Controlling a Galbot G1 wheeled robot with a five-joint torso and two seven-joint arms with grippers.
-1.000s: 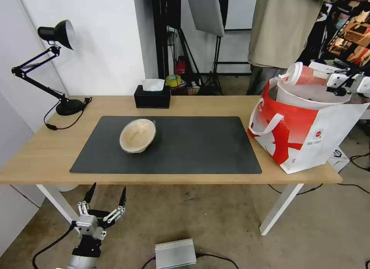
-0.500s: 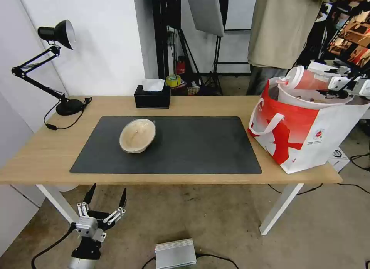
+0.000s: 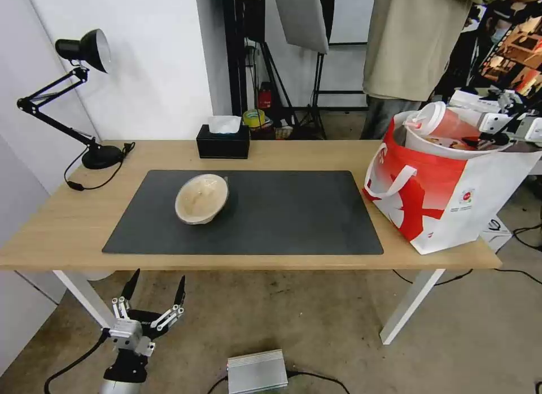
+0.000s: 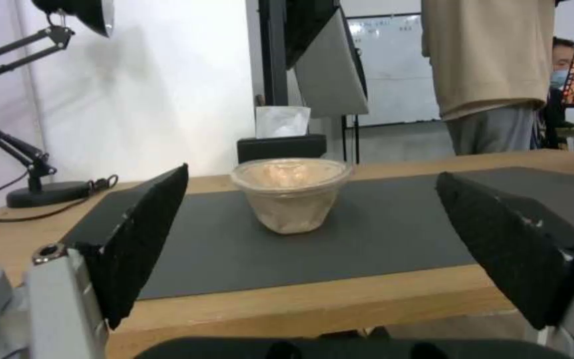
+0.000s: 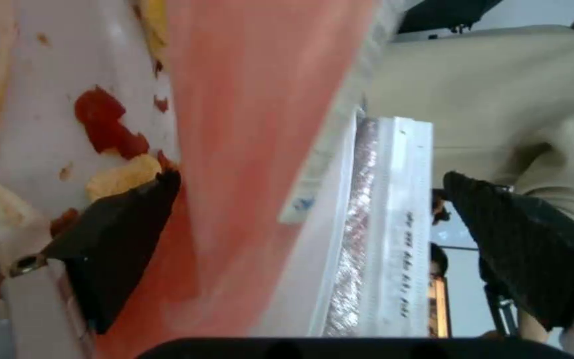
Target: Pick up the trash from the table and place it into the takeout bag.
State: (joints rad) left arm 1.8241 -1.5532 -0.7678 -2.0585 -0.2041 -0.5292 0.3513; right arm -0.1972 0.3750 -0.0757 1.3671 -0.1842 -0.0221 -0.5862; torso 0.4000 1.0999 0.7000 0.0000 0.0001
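Right gripper (image 5: 307,249) open over bag (image 3: 446,202) at table's (image 3: 68,224) right end, cup (image 3: 446,122) lying between jaws. Lidded bowl (image 3: 201,198) mid-left on mat (image 3: 293,213), nearer open left gripper (image 3: 155,292) below front edge.

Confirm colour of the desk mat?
Black mat, plain, no pattern; the head view shows it best.

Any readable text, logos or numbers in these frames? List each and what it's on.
None can be read.
Red-and-white takeout bag: small round red logo with print beneath, too small.
Whiteboard behind the table: faint writing, blurred.
White strip in the right wrist view: dark print, blurred.
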